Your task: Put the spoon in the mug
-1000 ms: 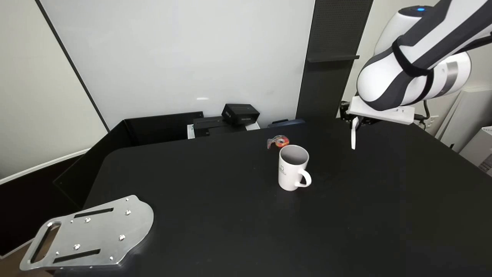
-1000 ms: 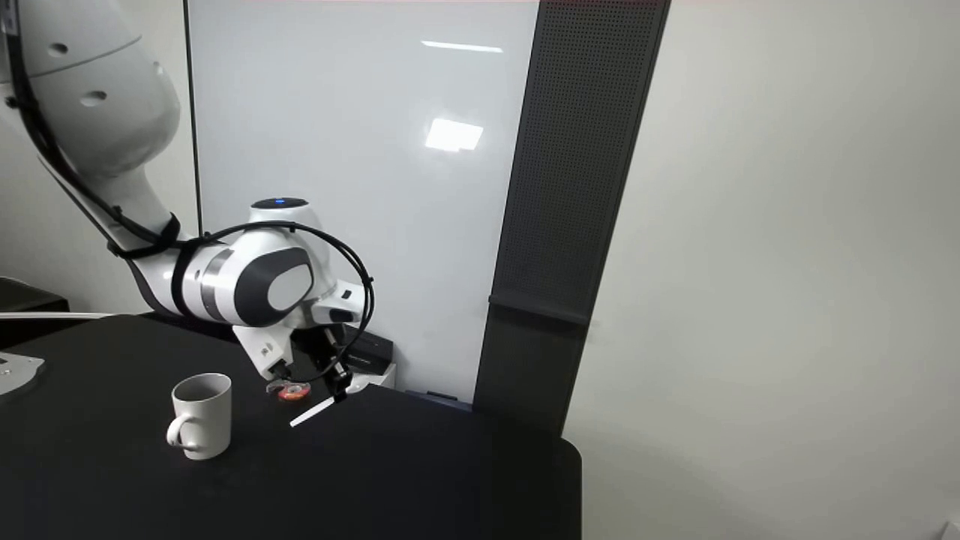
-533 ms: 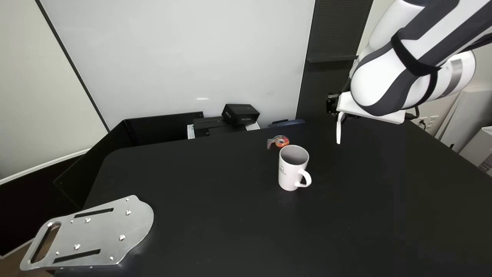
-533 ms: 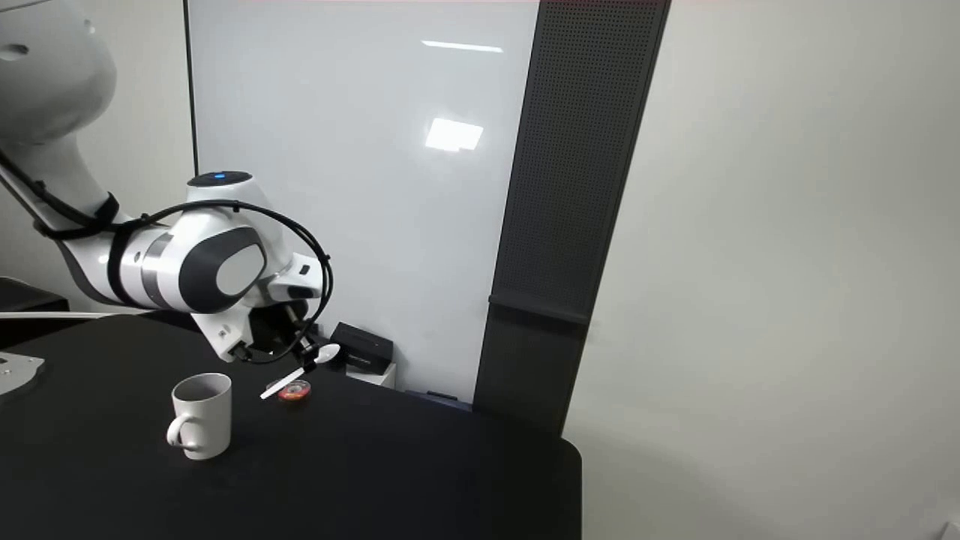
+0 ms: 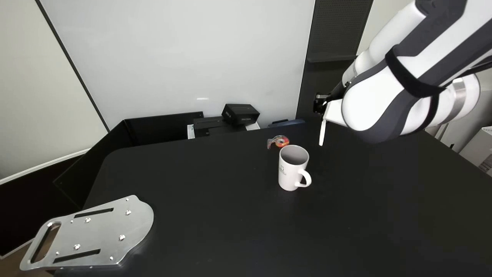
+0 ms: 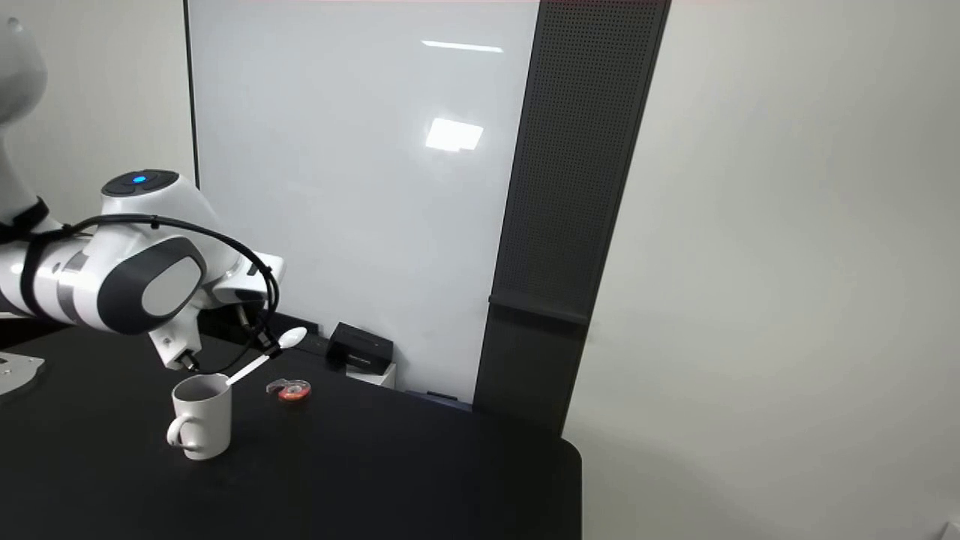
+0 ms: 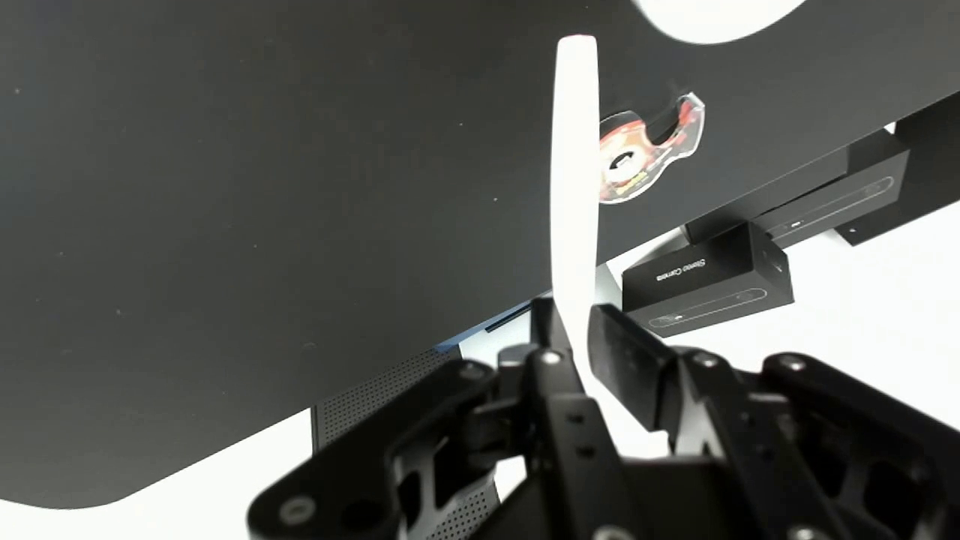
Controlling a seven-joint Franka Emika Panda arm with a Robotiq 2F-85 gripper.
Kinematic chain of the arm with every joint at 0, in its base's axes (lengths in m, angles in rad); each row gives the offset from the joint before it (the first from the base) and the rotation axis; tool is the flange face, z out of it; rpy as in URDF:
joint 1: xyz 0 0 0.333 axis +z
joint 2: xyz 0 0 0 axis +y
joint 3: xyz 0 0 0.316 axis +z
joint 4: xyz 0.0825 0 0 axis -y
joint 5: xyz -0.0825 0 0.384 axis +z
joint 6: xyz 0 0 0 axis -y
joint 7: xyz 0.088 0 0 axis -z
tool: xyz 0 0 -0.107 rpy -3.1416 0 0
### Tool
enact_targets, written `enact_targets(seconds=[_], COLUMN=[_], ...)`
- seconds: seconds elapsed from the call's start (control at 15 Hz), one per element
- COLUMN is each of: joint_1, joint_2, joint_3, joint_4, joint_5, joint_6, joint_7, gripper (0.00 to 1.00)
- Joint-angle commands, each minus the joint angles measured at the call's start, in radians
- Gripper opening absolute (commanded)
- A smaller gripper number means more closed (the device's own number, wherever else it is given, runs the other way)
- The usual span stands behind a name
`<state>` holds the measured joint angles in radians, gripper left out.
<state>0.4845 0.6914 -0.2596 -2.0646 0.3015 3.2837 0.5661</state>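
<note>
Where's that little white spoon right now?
In the wrist view, the spoon is held in the gripper, right of the picture's middle, with the tape dispenser showing just right of the spoon.

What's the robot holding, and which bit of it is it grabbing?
The spoon. The gripper pinches it by the handle, close to the bowl.
</note>
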Motion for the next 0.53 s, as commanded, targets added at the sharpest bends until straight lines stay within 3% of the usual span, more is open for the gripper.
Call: enact_targets(seconds=[0.0,0.27,0.33,0.47], joint_1=[-0.036,-0.077,-0.009,0.005], joint_2=[-0.034,-0.007,-0.007,0.001], joint_3=[0.097,0.204,0.127,0.118], joint_4=[-0.059,-0.060,-0.004,0.011], joint_5=[0.080,0.145,0.108,0.108], joint_6=[0.101,0.243,0.176,0.178], joint_7=[-0.032,-0.062,0.003,-0.001], gripper=[0.04,0.04,0.04,0.04])
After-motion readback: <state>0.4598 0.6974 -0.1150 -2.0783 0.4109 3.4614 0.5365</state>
